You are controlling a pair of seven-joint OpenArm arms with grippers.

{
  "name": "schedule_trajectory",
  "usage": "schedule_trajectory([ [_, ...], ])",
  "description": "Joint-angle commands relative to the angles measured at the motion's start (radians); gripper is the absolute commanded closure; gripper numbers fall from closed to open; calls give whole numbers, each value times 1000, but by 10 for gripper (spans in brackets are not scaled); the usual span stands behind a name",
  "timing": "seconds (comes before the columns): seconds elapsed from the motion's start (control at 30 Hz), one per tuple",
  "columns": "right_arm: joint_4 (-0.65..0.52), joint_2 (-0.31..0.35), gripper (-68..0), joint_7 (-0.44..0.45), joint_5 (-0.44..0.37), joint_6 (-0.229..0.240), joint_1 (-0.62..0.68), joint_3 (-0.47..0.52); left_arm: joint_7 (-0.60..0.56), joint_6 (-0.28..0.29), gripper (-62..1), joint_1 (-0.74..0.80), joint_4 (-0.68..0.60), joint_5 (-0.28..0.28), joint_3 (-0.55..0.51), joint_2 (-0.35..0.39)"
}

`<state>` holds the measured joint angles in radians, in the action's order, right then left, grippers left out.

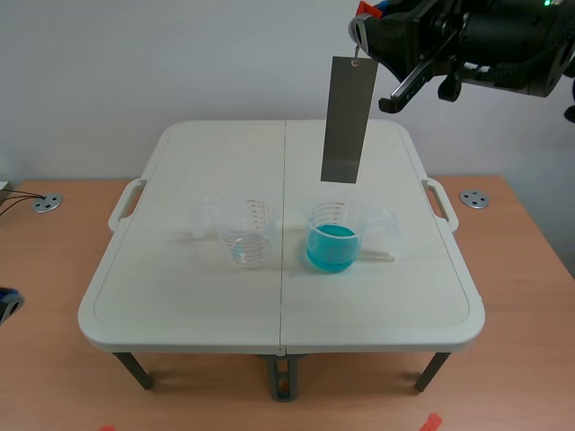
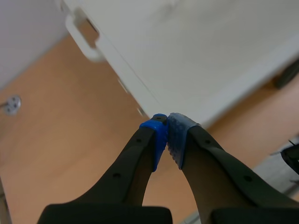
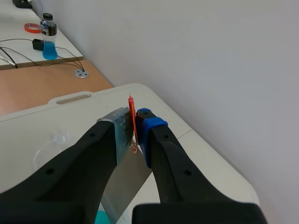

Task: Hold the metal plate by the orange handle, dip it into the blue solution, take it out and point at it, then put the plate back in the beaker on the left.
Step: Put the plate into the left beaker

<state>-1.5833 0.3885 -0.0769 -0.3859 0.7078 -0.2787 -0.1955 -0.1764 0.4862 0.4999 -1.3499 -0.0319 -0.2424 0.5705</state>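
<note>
- My right end effector (image 3: 135,135) is clamped on the thin orange handle (image 3: 132,116), one pad on each side of it, high above the white folding table (image 1: 180,296)
- The long grey metal plate (image 1: 349,121) hangs straight down from that handle; its lower edge is well above the clear beaker of blue solution (image 1: 333,241) and touches nothing
- The empty clear beaker (image 1: 244,235) stands near the blue one, on its left, and the two are apart
- My left end effector (image 2: 167,135) has its pads pressed together on nothing, low beside the table's edge
- Risk: the plate seems to hang from a small link under the handle, so a quick move may set it swinging, and I would then miss a beaker mouth
- Risk: if I lower off-centre, the plate's edge may catch a rim; both beakers look light, so one could tip and spill blue solution across the table
- Risk: the handle is thin, and a sideways knock could twist it between my pads
- Risk: when pointing, my left arm could bump the hanging plate
</note>
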Motion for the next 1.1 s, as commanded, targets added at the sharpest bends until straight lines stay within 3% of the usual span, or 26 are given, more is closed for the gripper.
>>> schedule_trajectory([
  [0.0, -23, 7, -13, 15, -12, -3, -18, 8, -14, -4, -16, 42, -4, -10, 5, 0],
  [0.2, -24, 6, -13, 15, -12, -3, -19, 7, -15, -4, -16, 201, 19, -10, 5, -59],
  [0.43, -24, -1, -13, 15, -19, -3, -40, 5, -14, -2, -16, 247, 109, 2, 6, -138],
  [0.77, -24, -52, -13, -30, -26, -4, -96, -24, -14, -1, -16, 248, 213, 2, 50, -143],
  [1.07, -24, -143, -13, -87, -20, -4, -142, -64, -14, -1, -16, 248, 278, 2, 111, -143],
])
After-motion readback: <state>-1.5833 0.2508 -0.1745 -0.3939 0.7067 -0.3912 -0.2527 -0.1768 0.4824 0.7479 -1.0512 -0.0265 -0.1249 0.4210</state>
